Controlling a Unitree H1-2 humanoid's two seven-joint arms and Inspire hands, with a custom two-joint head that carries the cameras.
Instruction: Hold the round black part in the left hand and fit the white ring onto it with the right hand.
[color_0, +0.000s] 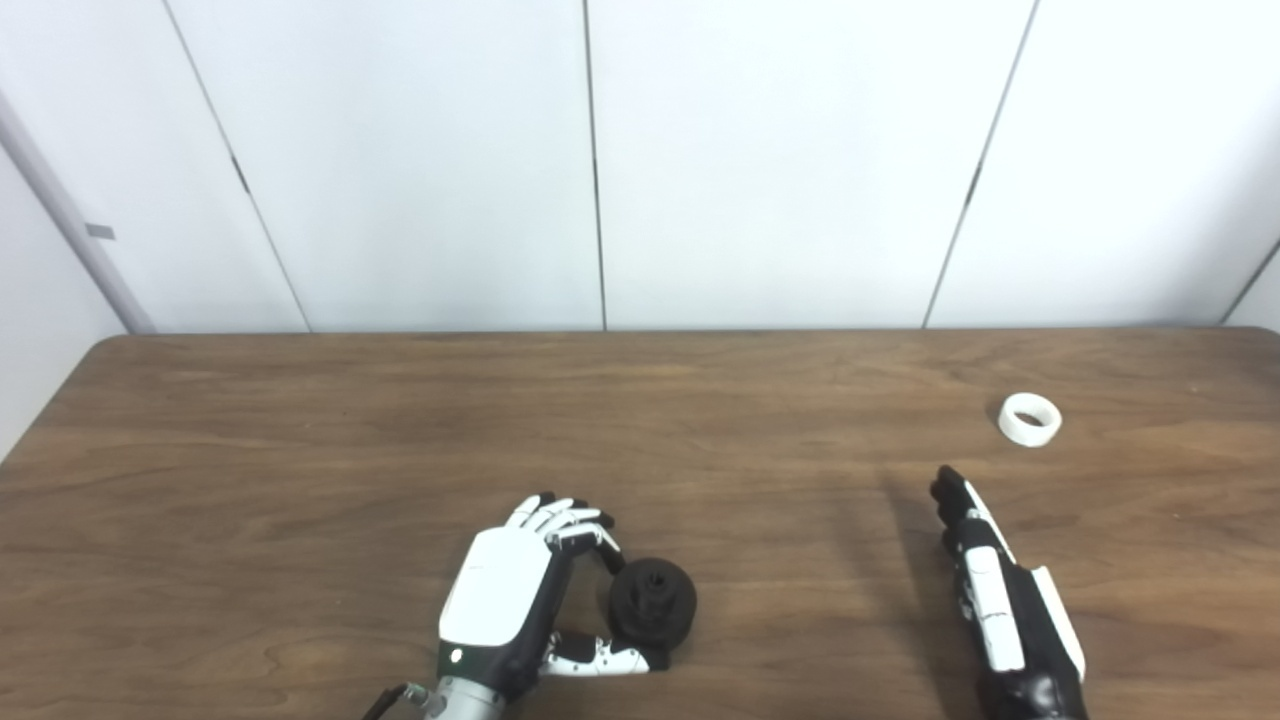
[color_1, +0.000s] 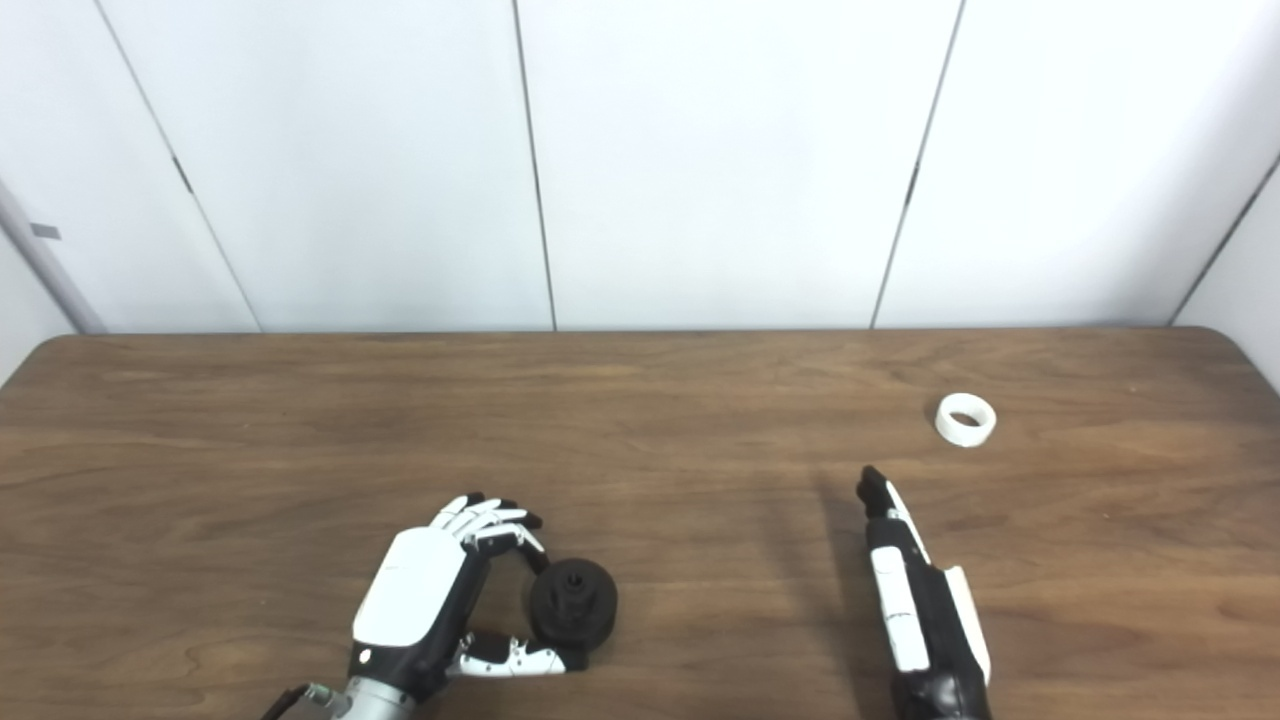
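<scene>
In the left eye view, the left hand (color_0: 520, 600) sat low on the wooden table (color_0: 300, 450) with its fingers (color_0: 565, 520) curled over one side of the round black part (color_0: 652, 600) and its thumb reaching under the near side, so the part was cupped between them; whether the hold was already firm or the part only rested on the table could not be told. The white ring (color_0: 1030, 419) lay on its own far to the right, well apart from the black part. The right hand (color_0: 990, 580) was edge-on, fingers straight and pointing forward past the left side of the ring, holding nothing and short of it. In the right eye view the same layout showed: the left hand (color_1: 425, 590) wrapped around the black part (color_1: 573, 598), a small raised hub visible at the part's centre, the ring (color_1: 966, 419) lying tilted with its hole partly facing the camera, and the right hand (color_1: 915, 590) edge-on and empty just near of it. The step in hand looked like the reach for the ring. To do it well, the right hand would probably need to pinch the ring by its outer wall, leaving the hole free, while the left kept the hub turned up and steady for the fitting.
</scene>
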